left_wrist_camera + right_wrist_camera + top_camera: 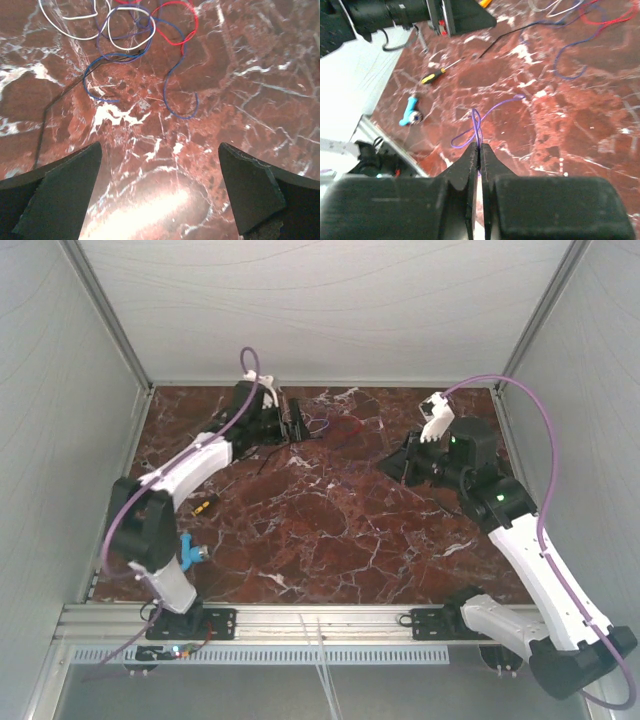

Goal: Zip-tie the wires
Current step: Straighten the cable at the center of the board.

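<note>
I see the wires (131, 50) in loose white, blue and red loops near the table's (330, 540) far edge, just ahead of my left end effector (159, 150), whose jaws are spread wide. The right end effector (480, 147), well apart toward the right edge, pinches a purple strand (492, 106).

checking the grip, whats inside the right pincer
A thin purple wire is pinched in the shut right pincer, its loop sticking out ahead. The stretch clamped inside is covered by the pincer itself.
</note>
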